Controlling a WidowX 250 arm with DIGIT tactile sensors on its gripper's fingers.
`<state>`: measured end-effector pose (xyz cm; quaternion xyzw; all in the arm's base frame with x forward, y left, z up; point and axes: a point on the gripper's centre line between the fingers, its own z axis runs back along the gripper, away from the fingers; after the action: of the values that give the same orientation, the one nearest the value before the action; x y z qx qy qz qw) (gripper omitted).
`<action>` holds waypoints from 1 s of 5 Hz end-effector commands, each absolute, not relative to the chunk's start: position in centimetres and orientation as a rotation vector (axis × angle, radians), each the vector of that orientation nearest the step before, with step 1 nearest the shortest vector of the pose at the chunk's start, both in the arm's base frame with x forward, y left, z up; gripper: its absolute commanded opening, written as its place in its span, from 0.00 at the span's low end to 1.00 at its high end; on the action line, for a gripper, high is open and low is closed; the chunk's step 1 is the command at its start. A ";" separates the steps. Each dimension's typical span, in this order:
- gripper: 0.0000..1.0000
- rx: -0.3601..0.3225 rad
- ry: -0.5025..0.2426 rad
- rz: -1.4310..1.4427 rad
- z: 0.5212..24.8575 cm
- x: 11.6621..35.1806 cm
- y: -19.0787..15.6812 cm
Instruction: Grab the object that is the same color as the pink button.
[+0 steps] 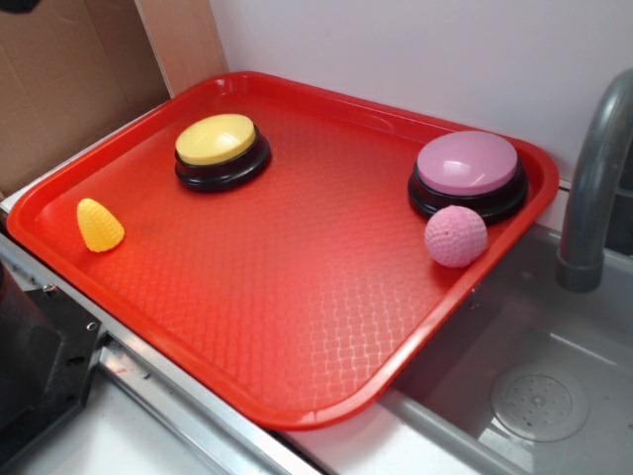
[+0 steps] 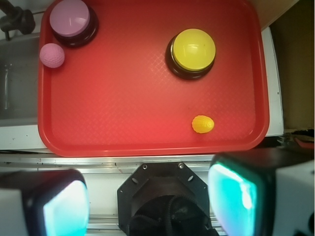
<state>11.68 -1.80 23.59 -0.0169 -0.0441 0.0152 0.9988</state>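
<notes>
A small pink ball (image 1: 456, 236) with a bumpy texture lies on the red tray (image 1: 297, 297), touching or nearly touching the front of the pink button (image 1: 467, 174) on its black base. From the wrist view the ball (image 2: 51, 55) sits at the tray's far left, just below the pink button (image 2: 72, 19). My gripper (image 2: 150, 204) hangs open high above the tray's near edge, far from the ball, with nothing between its fingers (image 2: 66, 206). The exterior view does not show the gripper.
A yellow button (image 1: 220, 148) on a black base stands at the tray's back left. A yellow-orange textured cone (image 1: 99, 226) lies by the left rim. A grey sink (image 1: 524, 386) with a faucet (image 1: 593, 188) is to the right. The robot's black base (image 2: 162, 196) is below the gripper.
</notes>
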 end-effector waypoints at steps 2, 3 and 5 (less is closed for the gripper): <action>1.00 -0.087 -0.140 0.035 22.3 13.3 -3.3; 1.00 -0.131 -0.200 0.103 20.4 15.4 -5.2; 1.00 -0.241 -0.276 0.222 14.9 21.4 -9.5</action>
<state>20.87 -9.36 13.81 -0.1107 -0.1210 0.1083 0.9805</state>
